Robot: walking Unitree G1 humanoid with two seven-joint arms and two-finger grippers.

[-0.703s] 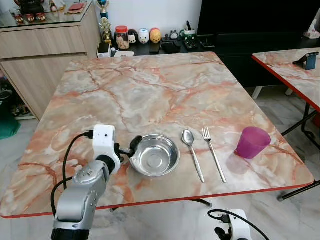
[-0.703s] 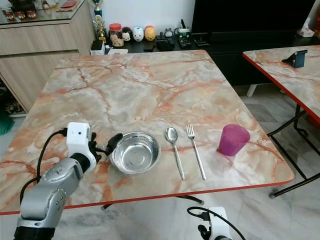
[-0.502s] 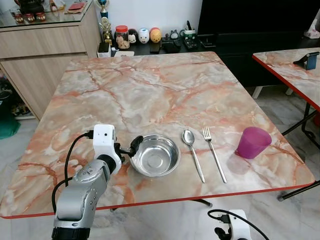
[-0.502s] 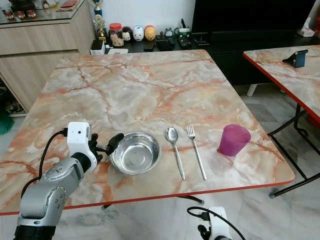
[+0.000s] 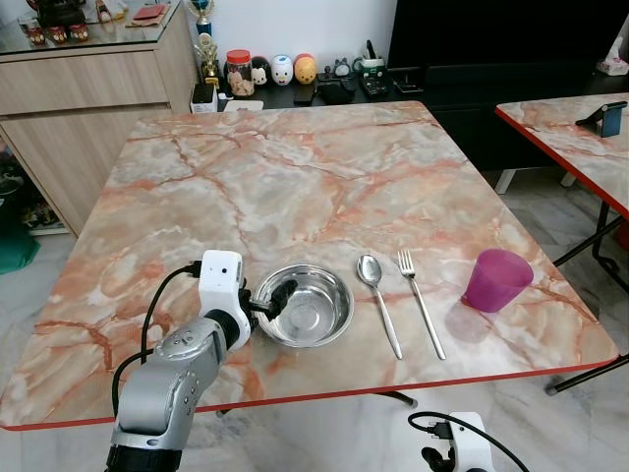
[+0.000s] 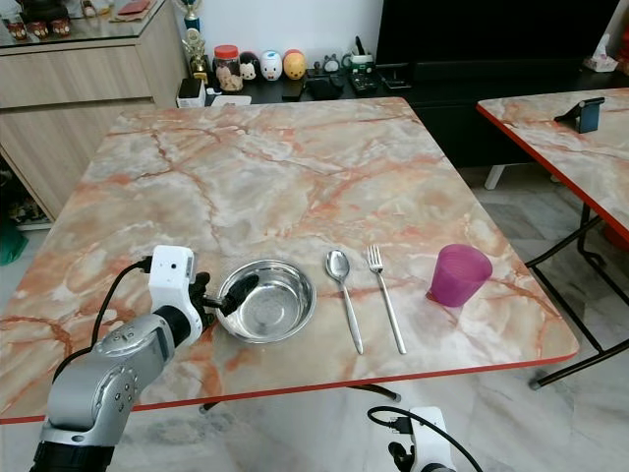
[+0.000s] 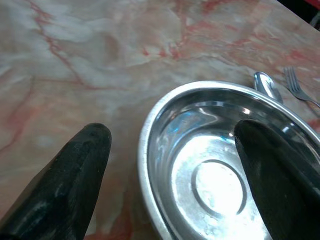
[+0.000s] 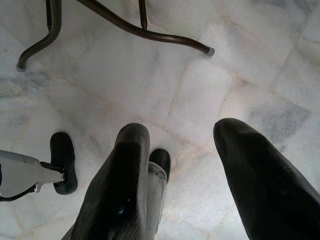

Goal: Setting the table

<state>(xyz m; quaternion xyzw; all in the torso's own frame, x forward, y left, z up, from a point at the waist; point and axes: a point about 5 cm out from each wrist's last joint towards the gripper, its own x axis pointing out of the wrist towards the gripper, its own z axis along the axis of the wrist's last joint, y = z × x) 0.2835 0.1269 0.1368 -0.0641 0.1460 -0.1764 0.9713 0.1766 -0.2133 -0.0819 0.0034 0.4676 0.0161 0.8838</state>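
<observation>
A steel bowl [image 5: 313, 307] sits near the front edge of the marble table [image 5: 295, 167]. To its right lie a spoon [image 5: 378, 300] and a fork [image 5: 420, 300], side by side, then an upright purple cup [image 5: 496, 279]. My left gripper [image 5: 271, 299] is open at the bowl's left rim. In the left wrist view the rim of the bowl [image 7: 210, 170] runs between the two fingers, one finger [image 7: 75, 170] outside above the table and the other inside the bowl. My right gripper [image 8: 182, 130] hangs open over the floor below the table's front edge.
A second marble table [image 5: 580, 147] stands to the right with a phone on it. A wooden sideboard [image 5: 88, 88] is at the back left, and a low dark cabinet with jars and figurines [image 5: 285, 71] lies behind the table. Metal table legs [image 8: 125, 25] cross the tiled floor.
My left gripper has moved right toward the bowl; one finger now reaches over the rim into it. The bowl, cutlery and cup have stayed put.
</observation>
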